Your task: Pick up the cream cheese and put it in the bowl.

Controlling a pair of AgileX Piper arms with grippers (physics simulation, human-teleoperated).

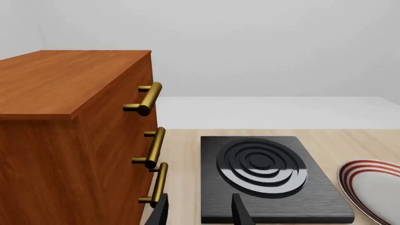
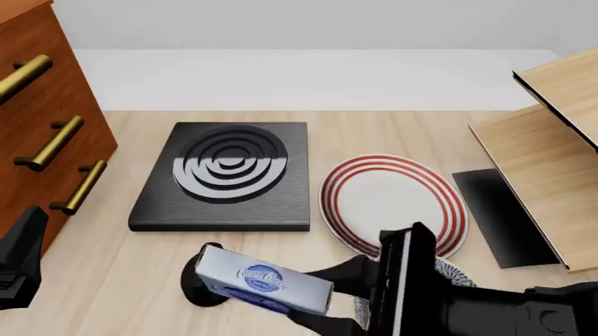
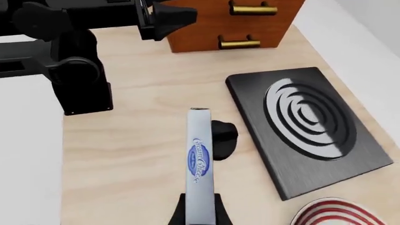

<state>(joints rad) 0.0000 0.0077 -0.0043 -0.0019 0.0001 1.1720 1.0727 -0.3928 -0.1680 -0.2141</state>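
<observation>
Front view shows us our right claw [image 2: 323, 297] clamped on the cream cheese [image 2: 265, 280], held above the table [image 2: 112, 280] just beside the bowl [image 2: 455, 273], while our left claw [image 1: 200, 211] hangs wide.

We see a matt pale wood table [image 2: 122, 280], glossy reddish wood cabinet [image 1: 56, 131] with brass handles [image 1: 150, 147], brushed dark stove [image 2: 224, 178], glossy plate [image 2: 393, 199].

Even, bright, diffuse light fills all three renders, with every edge sharp and no blur or lens distortion. The ringed stove burner [image 2: 230, 162] shows a hard-edged glossy sheen, half bright and half dark. Beneath the lifted cream cheese [image 2: 263, 281] lies a black stove knob.
</observation>
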